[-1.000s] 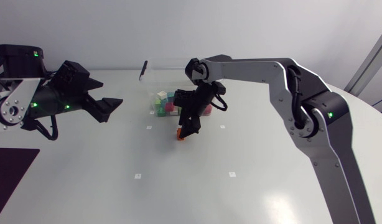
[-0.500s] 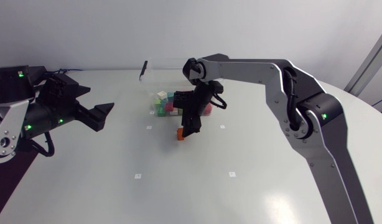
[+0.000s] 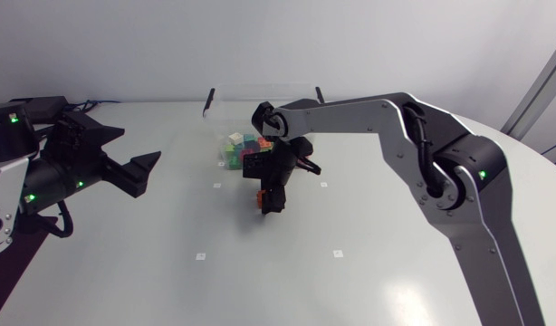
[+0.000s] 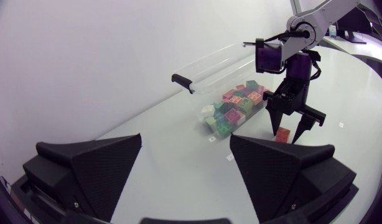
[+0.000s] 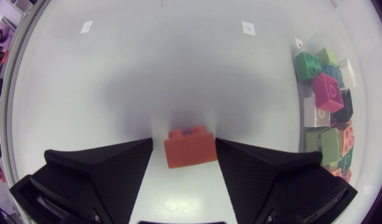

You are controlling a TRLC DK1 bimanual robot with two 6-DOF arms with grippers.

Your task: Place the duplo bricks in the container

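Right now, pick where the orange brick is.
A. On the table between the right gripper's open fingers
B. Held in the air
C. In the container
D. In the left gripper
A: the right wrist view shows the brick lying on the table between the spread fingers of the right gripper, outside the container.

Container (image 3: 222, 107) stands at the far middle of the table (image 3: 350, 272), with a heap of bricks (image 3: 240, 150) in it. One loose brick (image 5: 190, 147) lies on the table just before the container, between the parted fingers of the right gripper (image 5: 183, 144). Left gripper (image 3: 142, 172) sits well apart, to the container's left.
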